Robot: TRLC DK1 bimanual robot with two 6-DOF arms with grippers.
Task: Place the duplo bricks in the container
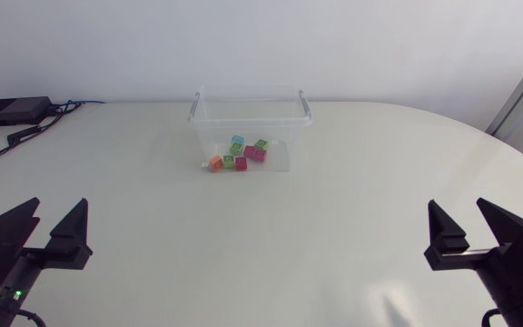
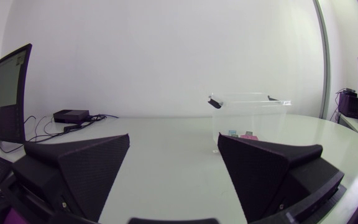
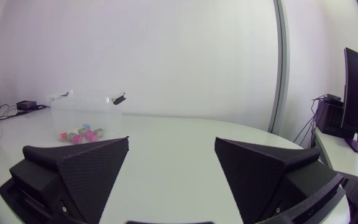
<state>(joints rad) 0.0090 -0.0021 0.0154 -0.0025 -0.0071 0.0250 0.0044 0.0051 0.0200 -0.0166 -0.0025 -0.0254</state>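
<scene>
Standing at the far middle of the table [image 1: 261,254]: one clear container [image 1: 280,136], open-topped, with a dark clip handle at either end.

Contents: duplo bricks [image 1: 240,153], about eight, in blue, green, pink, red and orange, clustered at the container's left-front floor. The orange brick [image 1: 216,163] lies at the very corner. Through the clear wall it reads as inside, though it may sit just outside. No brick shows loose on the open table.

Left gripper [image 1: 60,211]: at the near left edge, well apart from the container, fingers spread wide, nothing between them.

Right gripper [image 1: 457,209]: at the near right edge, likewise spread and empty.

Also present: a black box [image 1: 12,111] with cables at the far left corner.

Status, as judged: task done or nearly so.

Hazards: the container looks light and its walls are hard to see, so a broad finger catching the rim could shove or tip it and spill the bricks. If the orange brick is outside, its place tight against the wall leaves little room for a finger.
</scene>
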